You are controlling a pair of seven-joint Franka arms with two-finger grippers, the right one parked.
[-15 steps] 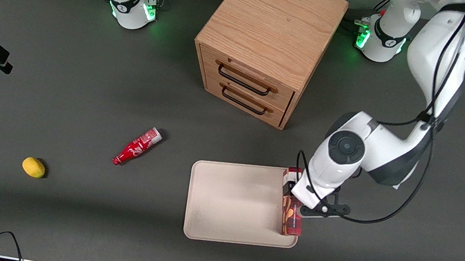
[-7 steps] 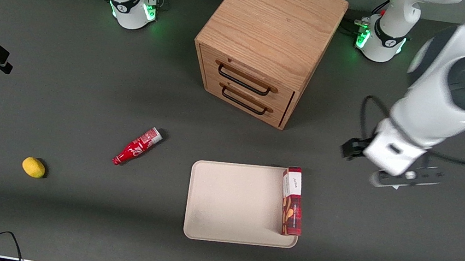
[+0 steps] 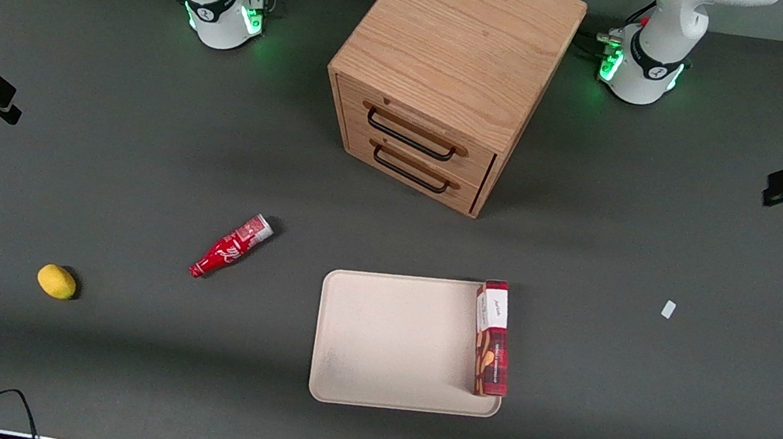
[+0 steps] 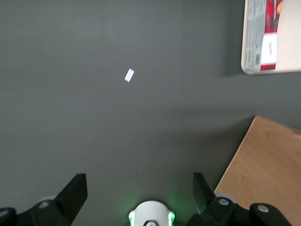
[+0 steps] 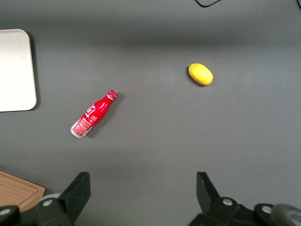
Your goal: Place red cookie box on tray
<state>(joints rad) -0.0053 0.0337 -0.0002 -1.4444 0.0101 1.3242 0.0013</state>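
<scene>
We see the red cookie box (image 3: pixel 493 339) lying flat on the tray (image 3: pixel 392 341), along the tray's edge toward the working arm's end. The gripper (image 4: pixel 139 190) hangs wide open and empty over bare table (image 3: pixel 643 416), well apart from the tray.

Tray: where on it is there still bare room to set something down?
The flat cream-beige tray is bare from its rim nearest the small red bottle up to the red tartan cookie box, which lies along the edge toward the working arm. The open gripper hangs far off at that end of the table.
</scene>
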